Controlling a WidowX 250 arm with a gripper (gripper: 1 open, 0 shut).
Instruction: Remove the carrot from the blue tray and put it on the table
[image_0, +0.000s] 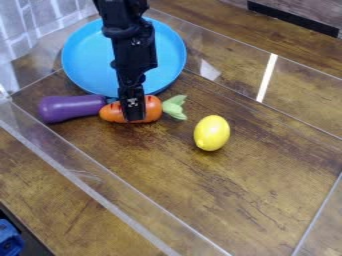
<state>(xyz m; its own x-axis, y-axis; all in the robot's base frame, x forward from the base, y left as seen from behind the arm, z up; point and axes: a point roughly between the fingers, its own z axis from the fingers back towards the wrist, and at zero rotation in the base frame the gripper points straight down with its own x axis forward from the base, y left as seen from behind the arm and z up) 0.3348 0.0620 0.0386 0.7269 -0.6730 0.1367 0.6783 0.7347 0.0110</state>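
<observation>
From my seat the carrot (131, 112) sits on the table (254, 190), just outside the blue tray (83, 55), touching the eggplant (70, 108). My gripper (132, 110) straddles the carrot; can't tell how wide its jaws are.

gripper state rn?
Gripper: down over the small orange toy carrot on the dark wood-plank table; open or gripping cannot be told.
</observation>
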